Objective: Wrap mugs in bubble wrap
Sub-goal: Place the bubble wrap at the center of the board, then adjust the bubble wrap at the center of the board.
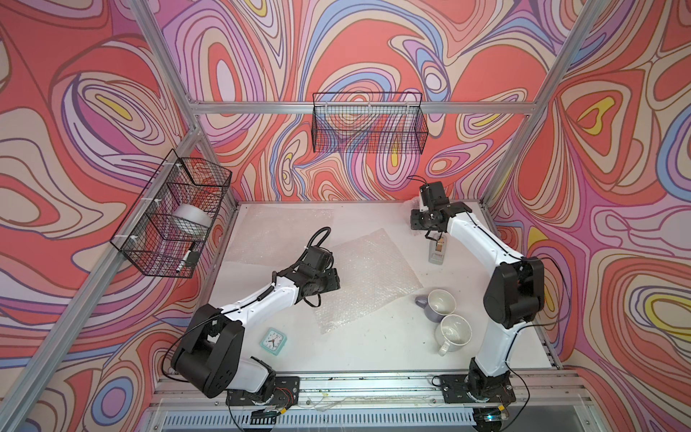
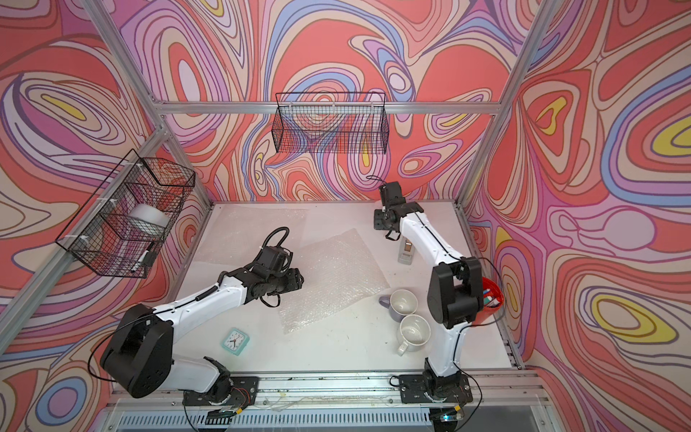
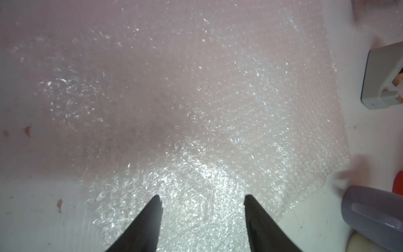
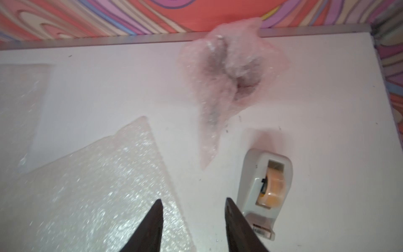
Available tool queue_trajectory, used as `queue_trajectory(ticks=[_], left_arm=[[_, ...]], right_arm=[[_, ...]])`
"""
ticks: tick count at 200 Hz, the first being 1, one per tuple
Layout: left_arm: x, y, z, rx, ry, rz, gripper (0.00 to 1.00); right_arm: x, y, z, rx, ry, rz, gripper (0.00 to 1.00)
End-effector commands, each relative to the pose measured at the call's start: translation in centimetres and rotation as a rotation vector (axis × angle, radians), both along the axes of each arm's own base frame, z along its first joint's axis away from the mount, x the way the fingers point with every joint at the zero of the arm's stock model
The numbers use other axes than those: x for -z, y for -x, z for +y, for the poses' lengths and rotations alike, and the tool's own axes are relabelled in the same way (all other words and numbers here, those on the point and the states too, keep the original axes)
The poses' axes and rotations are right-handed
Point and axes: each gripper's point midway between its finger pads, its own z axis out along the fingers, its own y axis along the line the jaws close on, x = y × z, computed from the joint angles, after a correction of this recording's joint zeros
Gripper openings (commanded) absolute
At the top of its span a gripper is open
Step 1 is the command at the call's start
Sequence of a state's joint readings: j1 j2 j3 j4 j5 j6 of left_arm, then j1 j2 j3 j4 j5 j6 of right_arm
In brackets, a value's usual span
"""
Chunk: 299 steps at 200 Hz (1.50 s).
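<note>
**Desk [image 1: 374, 351]:** white, flat, scuffed, enclosed by walls with a swirl pattern.

**Bubble wrap, task items:**
- One clear bubble-wrap sheet [image 1: 370, 276] lies flat and skewed at the centre of the desk.
- A second clear bubble-wrap sheet [image 1: 276, 232] lies flat towards the far left corner.
- A crumpled bubble-wrap bundle [image 4: 229, 72] sits by the far wall. Its contents cannot be made out.

**Mugs, task items:**
- A pale lavender mug with a white inside [image 1: 435, 305] stands upright just beside the near right corner of the central sheet.
- A white handled mug [image 1: 452, 333] stands upright right next to it, on the nearer side.
- Neither mug is wrapped.

**Left end effector [image 3: 201, 197]:** hovers over the central sheet. The jaws stand apart with nothing between them.

**Right end effector [image 4: 193, 200]:** is above the far corner of the central sheet, beside the grey tape dispenser [image 4: 266, 187]. The jaws are parted and hold nothing.

**Other items:**
- A small mint-green alarm clock [image 1: 273, 339] lies near the left arm.
- A red plastic cup with markers [image 2: 490, 295] stands behind the right arm.
- A black wire basket [image 1: 368, 123] hangs on the back wall.
- A black wire side basket [image 1: 175, 213] holds a white roll [image 1: 192, 220].
</note>
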<state>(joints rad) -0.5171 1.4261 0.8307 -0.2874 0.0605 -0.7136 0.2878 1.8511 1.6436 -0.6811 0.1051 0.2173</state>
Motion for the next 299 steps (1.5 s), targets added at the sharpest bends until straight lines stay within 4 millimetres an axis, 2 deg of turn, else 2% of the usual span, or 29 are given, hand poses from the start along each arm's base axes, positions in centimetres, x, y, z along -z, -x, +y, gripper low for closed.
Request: queue_trajectory(ticks=[1,17,40,61,102,139,195,246,282,299], left_arm=[[1.0,1.1,1.2,-0.055,-0.012,0.05,0.58],[1.6,1.7,1.4,-0.059,-0.021,0.081,0.56],[2.3,2.3,1.8,-0.073,-0.038,0.109,0.52],[2.9,2.8,2.3,-0.088,-0.052,0.135,0.52],[3.9,3.4,2.6,-0.107,-0.063,0.17,0.51],[4.7,3.3,2.5,-0.107,-0.073,0.191,0.51],[6.1,1.7,1.7,-0.073,-0.082,0.221,0.51],[6.9,-2.0,2.3,-0.066,-0.102,0.25,0.51],[5.9,-3.3,1.3,-0.032,-0.07,0.235,0.51],[4.5,-3.4,0.8,-0.013,-0.037,0.201,0.56]], right_arm=[[4.6,2.2,4.3,-0.115,-0.086,0.108,0.36],[6.9,2.7,5.4,-0.147,-0.096,0.175,0.27],[9.2,2.3,6.4,-0.178,-0.114,0.242,0.21],[11.6,1.7,6.5,-0.171,-0.092,0.303,0.17],[15.3,1.6,5.7,-0.136,-0.029,0.388,0.11],[17.1,3.3,3.6,-0.053,0.038,0.455,0.1],[17.6,7.5,0.9,0.066,0.075,0.503,0.09],[17.0,10.1,0.2,0.104,0.05,0.525,0.09],[16.4,10.4,-0.2,0.118,0.052,0.512,0.11],[14.5,9.1,0.2,0.112,0.024,0.438,0.18]])
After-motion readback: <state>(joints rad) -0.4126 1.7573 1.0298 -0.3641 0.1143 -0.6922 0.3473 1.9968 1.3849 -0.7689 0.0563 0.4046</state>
